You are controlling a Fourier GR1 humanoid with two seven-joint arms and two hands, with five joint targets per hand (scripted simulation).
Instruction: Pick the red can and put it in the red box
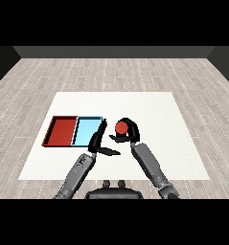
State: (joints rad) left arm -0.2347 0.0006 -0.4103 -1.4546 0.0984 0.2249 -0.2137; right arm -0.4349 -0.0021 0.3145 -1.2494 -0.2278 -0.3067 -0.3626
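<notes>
A wood-plank floor (111,72) spreads out under and beyond a white worktop (149,105), which fills the middle of the head view. On the worktop's left part two shallow trays lie side by side with their edges touching: the red tray (52,129) on the outside and the light blue tray (85,135) to its right, nearer the centre. Nothing can be seen lying inside either tray. Two grey forearms rise from the lower edge, the left forearm (76,173) slanting up toward the blue tray's near right corner and the right forearm (148,165) slanting up toward the middle of the worktop. The left hand (97,142) sits just beside the blue tray's right edge, its fingers straight and spread with the thumb pointing off to the right, and it holds nothing. The right hand (131,131) is curled round the red can (121,127), fingers arching over the far side and the thumb below it. The can appears as a round red top between fingers and thumb, to the right of the blue tray and well apart from the red tray, outside both; whether it rests on the worktop or is lifted cannot be told.
</notes>
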